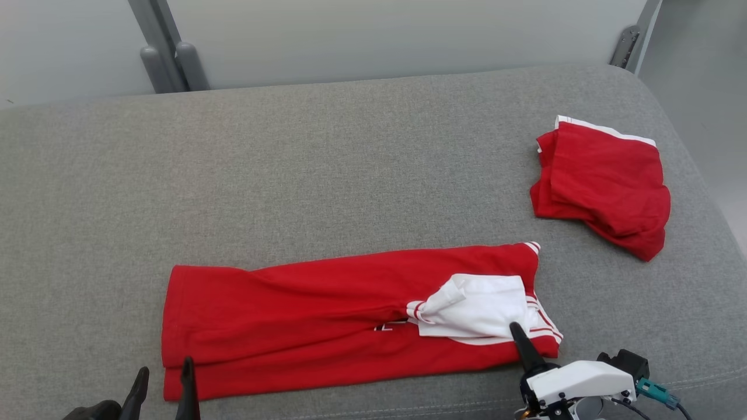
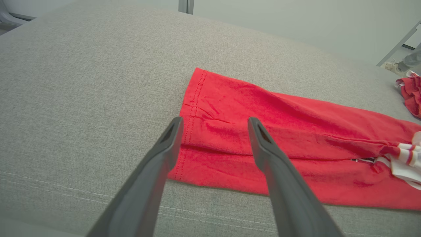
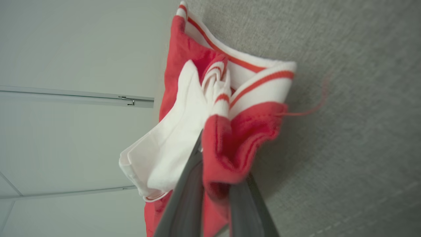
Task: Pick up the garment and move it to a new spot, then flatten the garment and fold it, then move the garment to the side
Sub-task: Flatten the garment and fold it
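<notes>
The red garment [image 1: 327, 315] lay in a long folded band on the grey cushion [image 1: 350, 175], close to its front seam (white collar bunched at one end). Toward the cushion's front right, the right gripper [image 1: 519, 335] pinched the collar end between closed jaws. Toward the cushion's front left, the left gripper [image 2: 215, 120] hovered with jaws spread wide, holding nothing.
</notes>
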Tool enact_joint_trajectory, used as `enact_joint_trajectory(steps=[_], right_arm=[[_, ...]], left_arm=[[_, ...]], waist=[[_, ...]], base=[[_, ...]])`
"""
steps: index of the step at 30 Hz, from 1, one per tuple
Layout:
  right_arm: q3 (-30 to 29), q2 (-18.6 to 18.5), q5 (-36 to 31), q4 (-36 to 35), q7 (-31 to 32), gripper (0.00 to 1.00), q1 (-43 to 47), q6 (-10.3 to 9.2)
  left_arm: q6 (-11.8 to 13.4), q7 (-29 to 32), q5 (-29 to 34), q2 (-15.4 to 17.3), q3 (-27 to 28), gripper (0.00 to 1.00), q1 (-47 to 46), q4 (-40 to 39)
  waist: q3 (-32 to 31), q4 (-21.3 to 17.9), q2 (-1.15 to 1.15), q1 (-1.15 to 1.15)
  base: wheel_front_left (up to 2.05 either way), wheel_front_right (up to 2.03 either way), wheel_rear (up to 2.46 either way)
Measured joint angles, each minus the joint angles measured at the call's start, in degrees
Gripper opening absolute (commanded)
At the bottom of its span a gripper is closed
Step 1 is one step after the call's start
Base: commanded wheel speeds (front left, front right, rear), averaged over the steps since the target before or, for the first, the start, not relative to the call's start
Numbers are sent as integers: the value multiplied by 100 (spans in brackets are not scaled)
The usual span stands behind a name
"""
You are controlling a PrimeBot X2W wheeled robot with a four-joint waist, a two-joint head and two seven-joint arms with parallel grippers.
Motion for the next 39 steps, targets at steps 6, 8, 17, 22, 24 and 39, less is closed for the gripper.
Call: enact_joint_trajectory(steps=[6,8,17,22,24,39], right_arm=[[-1,-74,-133,105,-12,0,-52,0],[1,-160,-171,108,-12,0,-52,0],[59,-827,-706,70,-35,0,-64,0],[78,-1113,-998,-36,-37,0,-81,0],[27,-1211,-1063,-85,-55,0,-86,0],[564,-1925,-3433,-1573,-88,0,-516,1]], left_arm=[[0,-23,-3,-48,7,100,0,73],[0,-71,-12,-69,10,100,0,82],[0,-175,-97,-187,97,100,0,143],[0,-216,-104,-226,94,100,0,208],[0,-244,-127,-244,93,100,0,219],[-104,-368,-354,-408,-23,100,-388,280]], waist=[[-50,-7,0,0],[-79,-18,0,0],[-122,-147,0,0],[-130,-201,0,0],[-139,-219,0,0],[4,-24,0,0]], base=[[0,0,0],[0,0,0],[0,0,0],[0,0,0],[0,0,0],[0,0,0]])
